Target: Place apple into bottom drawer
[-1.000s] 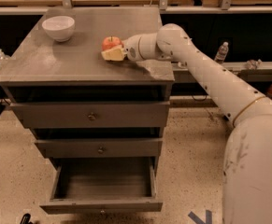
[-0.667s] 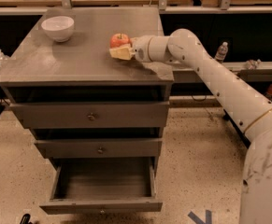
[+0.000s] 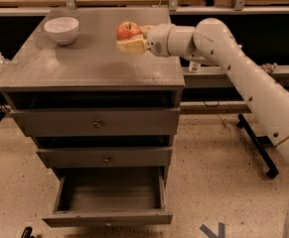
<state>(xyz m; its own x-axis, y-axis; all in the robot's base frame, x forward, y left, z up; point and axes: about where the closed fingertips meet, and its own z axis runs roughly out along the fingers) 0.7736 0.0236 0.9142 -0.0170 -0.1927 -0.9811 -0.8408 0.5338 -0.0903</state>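
Horizontally, the tool [image 3: 129, 38] holds the apple [image 3: 127, 29] above the cabinet [image 3: 84, 61].

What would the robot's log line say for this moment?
gripper: above cabinet top, shut on apple | bottom drawer: open | phase: carrying

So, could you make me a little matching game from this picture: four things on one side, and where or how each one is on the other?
Things:
1. apple
2. white bowl
3. bottom drawer
4. gripper

States:
A. pulled open
B. shut on the fruit, over the right side of the cabinet top
C. resting at the back left of that top
D. red, held off the surface

Pairs: 1-D, 2-C, 3-A, 4-B
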